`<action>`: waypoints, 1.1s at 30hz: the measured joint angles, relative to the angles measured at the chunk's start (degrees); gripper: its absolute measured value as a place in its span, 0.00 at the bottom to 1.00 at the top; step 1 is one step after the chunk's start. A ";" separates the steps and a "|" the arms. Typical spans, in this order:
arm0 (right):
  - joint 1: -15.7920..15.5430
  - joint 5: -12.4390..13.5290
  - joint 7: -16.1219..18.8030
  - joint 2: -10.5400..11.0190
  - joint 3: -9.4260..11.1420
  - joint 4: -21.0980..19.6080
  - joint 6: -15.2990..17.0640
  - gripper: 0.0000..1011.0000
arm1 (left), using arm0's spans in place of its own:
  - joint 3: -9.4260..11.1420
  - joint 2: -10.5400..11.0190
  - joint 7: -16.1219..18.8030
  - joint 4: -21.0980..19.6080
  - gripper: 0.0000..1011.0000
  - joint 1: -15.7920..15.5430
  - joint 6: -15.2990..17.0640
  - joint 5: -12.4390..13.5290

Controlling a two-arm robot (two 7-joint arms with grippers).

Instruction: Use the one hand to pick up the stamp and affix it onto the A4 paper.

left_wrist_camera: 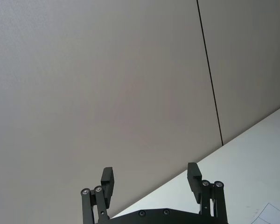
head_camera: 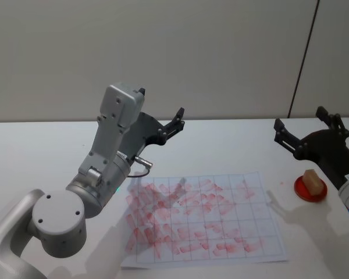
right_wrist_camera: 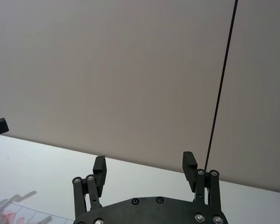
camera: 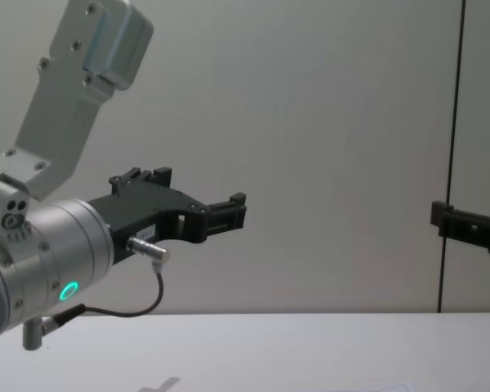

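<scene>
both arms are lifted off the tabletop (head_camera: 41,145). the left end effector (head_camera: 177,120) hangs in the air on the left, pointing towards the wall, fingers spread wide and holding nothing. the right end effector (head_camera: 298,118) hovers on the right, near the stamp (head_camera: 314,181) but clear of it, also wide and empty. the stamp is one small wood-coloured block standing on a single round red pad (head_camera: 300,189), just right of the a4 paper (head_camera: 262,232). that one sheet lies flat, its printed grid crowded with red stamp marks.
</scene>
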 joint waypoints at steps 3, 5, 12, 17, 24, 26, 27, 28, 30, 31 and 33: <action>0.00 0.00 0.00 0.00 0.00 0.00 0.00 0.99 | 0.00 0.00 0.00 0.00 0.99 0.00 0.00 0.00; 0.00 0.00 0.01 0.00 0.00 0.00 0.00 0.99 | 0.00 0.00 0.00 0.00 0.99 0.00 0.00 0.00; 0.00 0.00 0.01 0.00 0.00 0.01 0.00 0.99 | 0.00 0.00 0.00 0.00 0.99 0.00 0.00 0.00; 0.00 -0.01 0.01 0.00 0.00 0.01 0.00 0.99 | 0.00 0.00 0.00 0.00 0.99 0.00 0.00 0.00; -0.01 -0.01 0.01 0.00 0.00 0.01 0.00 0.99 | 0.00 0.00 0.00 0.00 0.99 0.00 0.00 0.00; 0.00 -0.03 0.02 -0.01 0.00 0.01 -0.01 0.99 | 0.00 0.00 0.00 0.00 0.99 0.00 0.00 0.00; -0.01 -0.04 0.01 -0.02 0.00 0.01 0.00 0.99 | 0.00 0.00 0.00 0.00 0.99 0.00 0.00 0.00; -0.01 -0.11 -0.06 -0.08 -0.02 0.01 0.07 0.99 | 0.00 0.00 0.00 0.00 0.99 0.00 0.00 0.00; -0.02 -0.31 -0.33 -0.16 -0.06 0.01 0.27 0.99 | 0.00 0.00 0.00 0.00 0.99 0.00 0.00 0.00; -0.03 -0.54 -0.71 -0.28 -0.12 -0.04 0.60 0.99 | 0.00 0.00 0.00 0.00 0.99 0.00 0.00 0.00; -0.05 -0.81 -1.19 -0.47 -0.22 -0.16 1.07 0.99 | 0.00 0.00 0.00 0.00 0.99 0.00 0.00 0.00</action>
